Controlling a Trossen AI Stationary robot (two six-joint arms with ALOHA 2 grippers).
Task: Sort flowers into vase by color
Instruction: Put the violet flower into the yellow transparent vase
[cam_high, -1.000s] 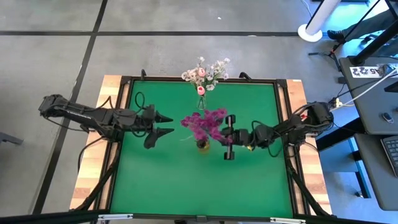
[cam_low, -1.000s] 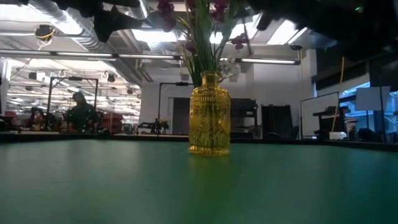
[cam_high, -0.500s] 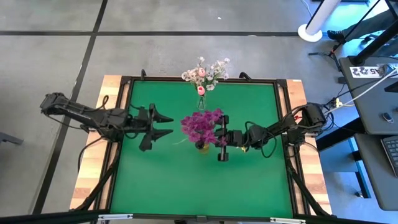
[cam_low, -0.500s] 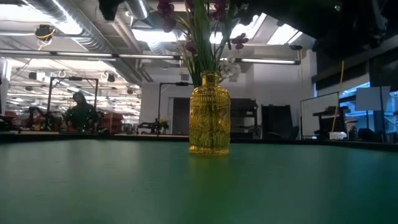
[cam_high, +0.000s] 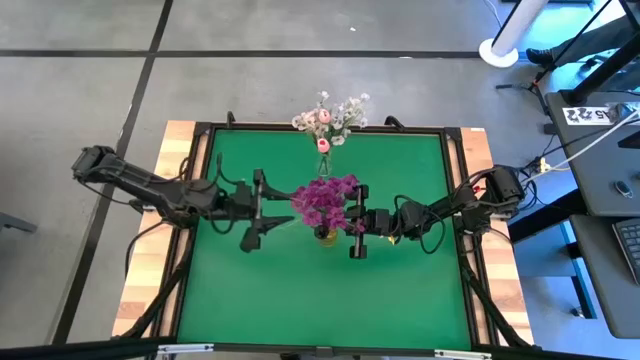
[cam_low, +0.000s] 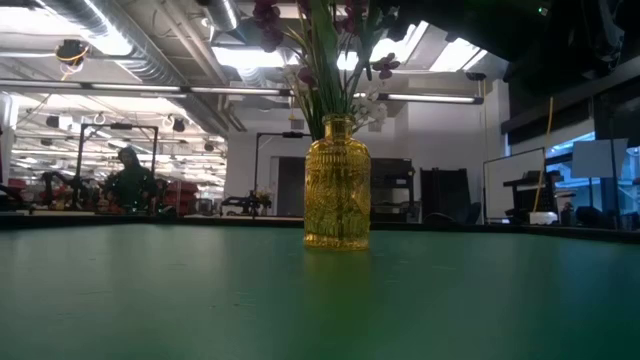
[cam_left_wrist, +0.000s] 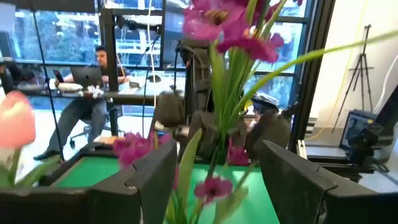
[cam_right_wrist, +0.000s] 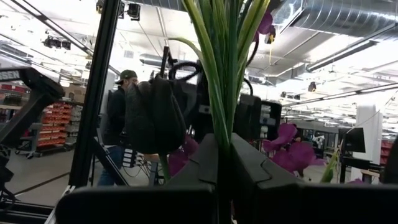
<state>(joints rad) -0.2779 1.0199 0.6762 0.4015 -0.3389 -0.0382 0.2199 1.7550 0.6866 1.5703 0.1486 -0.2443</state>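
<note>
The purple flowers (cam_high: 327, 199) stand bunched in the yellow vase (cam_low: 337, 183) near the middle of the green table (cam_high: 300, 290), their green stems (cam_right_wrist: 225, 68) rising from its neck. The right gripper (cam_high: 352, 222), just beside the vase, is closed on those stems (its wrist view shows them pinched between its fingers (cam_right_wrist: 202, 165)). On the vase's other side, the left gripper (cam_high: 280, 209) hovers close with its jaws spread wide, holding nothing. Well beyond the vase, at the table's far edge, a second bunch of white and pink flowers (cam_high: 331, 120) stands in a clear vase (cam_high: 323, 165).
</note>
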